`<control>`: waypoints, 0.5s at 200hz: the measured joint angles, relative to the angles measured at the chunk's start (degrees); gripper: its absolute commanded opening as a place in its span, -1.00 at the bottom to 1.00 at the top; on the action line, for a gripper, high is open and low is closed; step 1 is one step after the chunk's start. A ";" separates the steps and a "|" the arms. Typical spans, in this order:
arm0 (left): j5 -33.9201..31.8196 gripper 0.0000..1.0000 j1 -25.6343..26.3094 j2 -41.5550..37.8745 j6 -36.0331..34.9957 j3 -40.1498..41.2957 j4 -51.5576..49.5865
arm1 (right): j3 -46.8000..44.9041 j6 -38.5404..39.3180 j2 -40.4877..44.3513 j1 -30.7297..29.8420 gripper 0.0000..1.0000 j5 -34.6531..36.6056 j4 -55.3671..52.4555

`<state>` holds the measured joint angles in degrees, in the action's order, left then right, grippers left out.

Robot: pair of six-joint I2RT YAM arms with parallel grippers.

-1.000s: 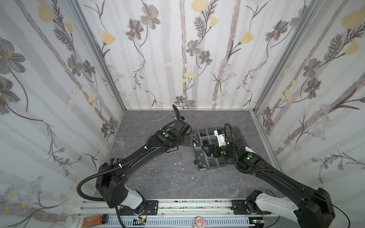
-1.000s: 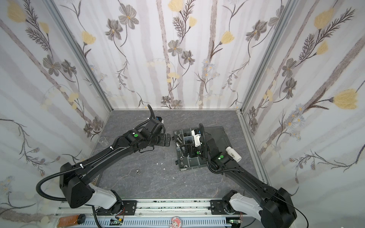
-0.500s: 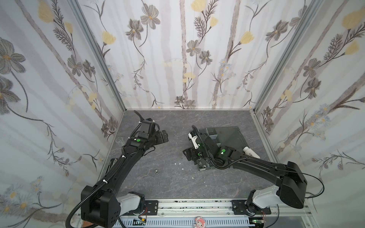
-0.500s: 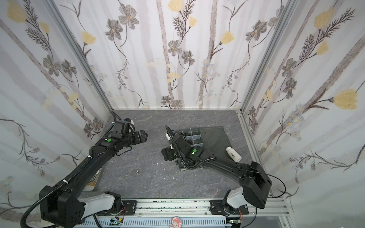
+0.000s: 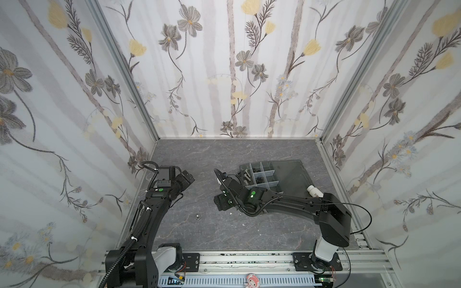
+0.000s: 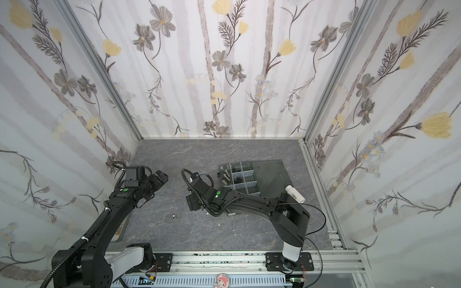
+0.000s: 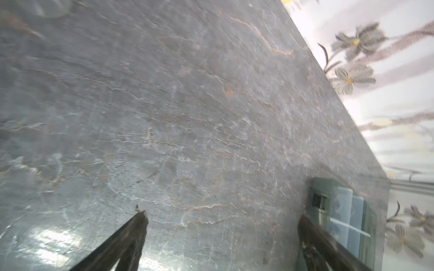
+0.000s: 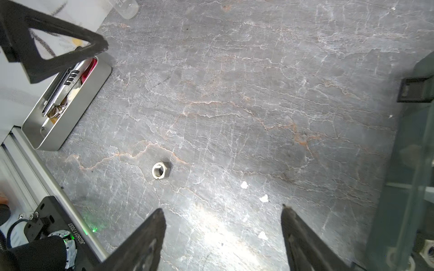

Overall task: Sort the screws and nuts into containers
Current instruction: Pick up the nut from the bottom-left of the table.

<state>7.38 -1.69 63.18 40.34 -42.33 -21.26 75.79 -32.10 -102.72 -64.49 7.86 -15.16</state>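
Note:
A silver hex nut (image 5: 197, 216) (image 6: 173, 217) (image 8: 160, 170) lies alone on the grey table, front centre. My right gripper (image 5: 219, 203) (image 8: 222, 208) hovers just right of it, open, with only bare table and white specks between the fingers. The dark grey organizer box (image 5: 264, 172) (image 6: 245, 165) stands open at the right. One of its containers holds silver screws (image 5: 246, 177) and another holds black nuts (image 5: 259, 180). My left gripper (image 5: 187, 177) (image 7: 222, 214) is open and empty over bare table at the left, away from the box.
A white bottle (image 5: 314, 191) lies right of the box lid (image 5: 291, 174). A metal tin (image 8: 68, 101) with tools sits at the table's front left edge. A clear cup (image 8: 124, 7) stands by the left wall. Small white specks (image 8: 244, 185) dot the table near the right gripper.
The left arm pulled back from the box toward the left wall. The right arm swung off the box to the table on its left, near the lone nut, its jaws narrowing a little.

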 measured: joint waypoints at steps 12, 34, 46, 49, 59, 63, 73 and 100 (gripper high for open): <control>-1.86 1.00 -0.92 -1.07 1.90 1.20 0.11 | 0.94 -0.70 -1.66 -0.33 0.55 -0.02 -0.02; -4.22 1.00 -2.51 -2.64 4.83 2.93 -0.09 | 2.69 -2.29 -4.87 -0.83 0.55 -0.72 -0.02; -5.46 1.00 -3.72 -3.39 6.08 3.41 -0.24 | 4.13 -3.19 -6.58 -1.18 0.56 -1.49 -0.13; -5.75 1.00 -4.07 -3.61 6.38 3.58 -0.22 | 4.52 -3.34 -6.99 -1.22 0.56 -1.64 -0.20; -6.67 1.00 -5.35 -4.37 7.34 4.22 -0.28 | 6.05 -3.69 -8.26 -1.46 0.56 -1.73 -0.55; -6.88 1.00 -5.81 -4.61 7.67 4.46 -0.33 | 6.82 -3.93 -8.87 -1.60 0.57 -1.70 -0.83; -7.39 1.00 -7.26 -5.27 8.35 5.31 -0.42 | 8.55 -4.26 -10.34 -1.97 0.57 -1.75 -0.96; -7.76 1.00 -11.65 -6.67 10.16 7.76 -0.50 | 11.87 -5.38 -13.70 -3.19 0.57 -1.97 -2.29</control>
<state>-0.38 -13.34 56.51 50.50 -34.57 -21.76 87.66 -37.47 -116.42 -67.68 5.89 -17.45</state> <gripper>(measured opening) 0.998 0.785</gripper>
